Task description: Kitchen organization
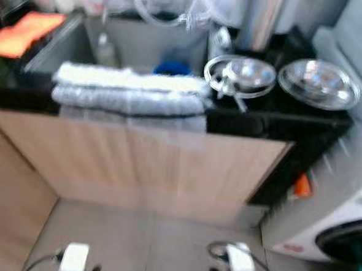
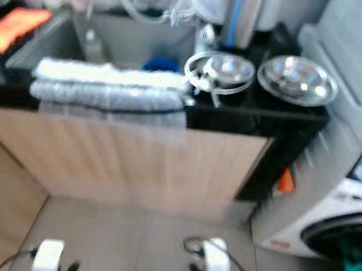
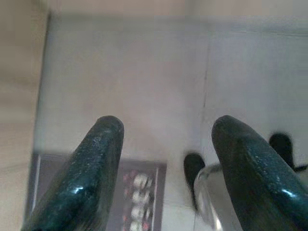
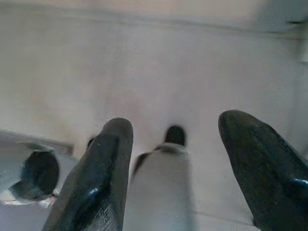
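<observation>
Left eye view (blurred): folded towel point(image 1: 130, 89) lies lengthwise along counter point(image 1: 274, 124) edge; both jaws gape, empty.

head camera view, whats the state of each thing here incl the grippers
left gripper: open, holding nothing, pointing down at the floor
right gripper: open, holding nothing, pointing down at the floor
towels: folded, draped over the counter's front edge
steel bowl: upright on the black counter
steel pan: upright beside the bowl
orange cloth: lying flat, left of the sink
washing machine: door shut
</observation>
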Robot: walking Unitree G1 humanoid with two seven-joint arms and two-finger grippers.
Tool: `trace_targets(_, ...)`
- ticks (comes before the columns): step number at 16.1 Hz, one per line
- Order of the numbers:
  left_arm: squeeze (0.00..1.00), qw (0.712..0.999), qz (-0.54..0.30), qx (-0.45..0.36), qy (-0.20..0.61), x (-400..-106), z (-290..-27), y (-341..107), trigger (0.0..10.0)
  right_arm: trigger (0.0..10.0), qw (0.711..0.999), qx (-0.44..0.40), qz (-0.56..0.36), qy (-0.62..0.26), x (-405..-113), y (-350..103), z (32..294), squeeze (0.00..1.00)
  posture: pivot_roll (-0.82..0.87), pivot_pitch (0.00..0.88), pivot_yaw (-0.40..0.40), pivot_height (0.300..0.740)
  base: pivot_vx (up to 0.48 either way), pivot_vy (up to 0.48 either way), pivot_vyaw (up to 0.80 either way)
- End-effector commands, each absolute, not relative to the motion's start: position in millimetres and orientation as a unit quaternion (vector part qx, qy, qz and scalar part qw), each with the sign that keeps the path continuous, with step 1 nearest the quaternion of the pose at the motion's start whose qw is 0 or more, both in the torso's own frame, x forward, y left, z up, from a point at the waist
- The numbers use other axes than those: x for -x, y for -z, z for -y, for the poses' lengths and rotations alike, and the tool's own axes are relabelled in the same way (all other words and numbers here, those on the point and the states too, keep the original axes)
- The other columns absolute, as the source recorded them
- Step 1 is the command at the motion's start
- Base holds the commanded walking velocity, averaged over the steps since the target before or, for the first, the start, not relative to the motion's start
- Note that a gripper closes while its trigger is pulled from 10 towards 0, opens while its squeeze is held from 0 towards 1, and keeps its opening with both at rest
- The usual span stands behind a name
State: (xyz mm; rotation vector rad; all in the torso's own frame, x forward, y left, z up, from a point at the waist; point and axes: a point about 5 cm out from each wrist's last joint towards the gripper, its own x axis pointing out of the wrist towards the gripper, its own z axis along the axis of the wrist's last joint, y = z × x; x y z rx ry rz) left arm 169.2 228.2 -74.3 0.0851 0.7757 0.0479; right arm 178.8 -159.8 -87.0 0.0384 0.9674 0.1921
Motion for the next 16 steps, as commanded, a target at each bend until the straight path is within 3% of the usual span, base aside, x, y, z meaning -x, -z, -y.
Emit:
trace_targets(1,0.0,0.915,-0.4,-0.046,-0.019,-157.4,-230.4,79.7,10.0,10.0,0.88,-0.026,-0.465,-0.094,-177.4,88.0,154.1,0.0,0.02,0.069,0.011,0.74,0.0,0.0,-0.8)
trace_targets(16,0.0,0.912,-0.409,-0.033,-0.027,-152.2,-226.9,83.3,10.0,10.0,0.881,-0.025,-0.463,-0.095,-180.5,86.5,155.8,0.0,0.03,0.089,-0.01,0.74,0.0,0.0,-0.8)
